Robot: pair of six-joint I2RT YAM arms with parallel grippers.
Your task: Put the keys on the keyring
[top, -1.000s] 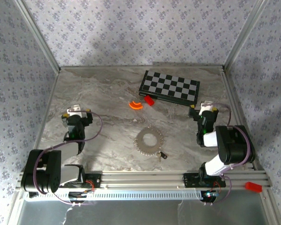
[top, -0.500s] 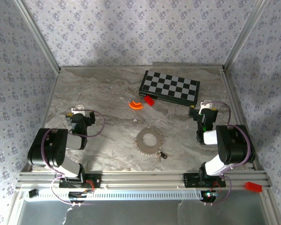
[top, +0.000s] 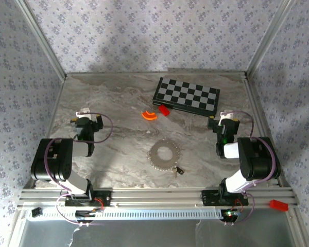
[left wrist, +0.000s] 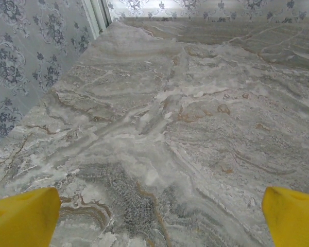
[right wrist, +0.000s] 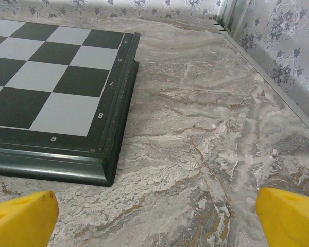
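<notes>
The keyring (top: 164, 153), a silvery beaded chain coiled in a loop, lies on the marble table near the front middle. The keys (top: 177, 170), one tiny key with a dark head, rest just off the loop's lower right edge. My left gripper (top: 86, 116) hovers low at the left, far from both, open over bare marble (left wrist: 159, 154); its yellow fingertips (left wrist: 20, 216) stand wide apart. My right gripper (top: 225, 118) sits at the right, also open, yellow fingertips (right wrist: 291, 218) spread with nothing between them.
A black-and-white chessboard (top: 186, 95) lies at the back middle, and its dark corner (right wrist: 46, 87) is just ahead-left of my right gripper. An orange arc piece (top: 149, 115) and a red block (top: 164, 109) lie in front of it. Patterned walls enclose the table.
The left arm has folded back, its elbow swinging up from the base, and its gripper has shifted slightly farther away. The right arm has barely moved. Both grippers stay open.
</notes>
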